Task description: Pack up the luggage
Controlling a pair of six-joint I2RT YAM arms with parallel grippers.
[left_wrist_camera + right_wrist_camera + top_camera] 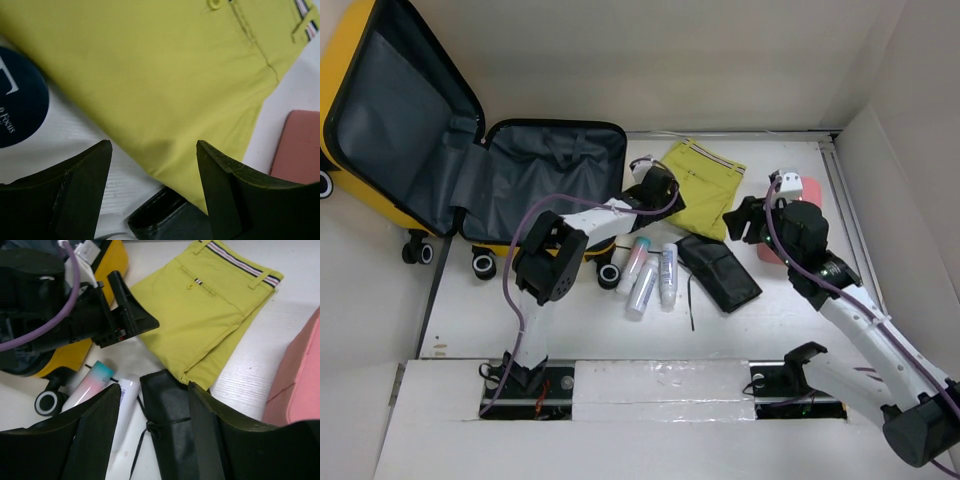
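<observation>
From above, the luggage (pixel 552 168) lies open at the far left of the table, lid thrown back to the left, and I see nothing in it. I judge it a stiff, slick hard shell, bulky but light while unfilled, and apt to roll on its casters. I would take it by the rim or the zipper band, never by the smooth face. It is bright yellow outside and dark grey fabric inside, with black-and-white wheels along its near edge. My left claw (pixel 665 190) reaches just past its right corner to the yellow-green shorts (pixel 705 185). My right claw (pixel 740 222) hangs between the shorts and the pink case (pixel 810 188).

At my left wrist, the fingers stand apart with nothing between them and the shorts just below. The luggage is out of this view.

At my right wrist, the fingers are likewise apart and empty above the black pouch (pixel 170 410). The luggage's yellow shell and a caster wheel (pixel 47 402) show at the left, beside two tubes (pixel 95 385)
</observation>
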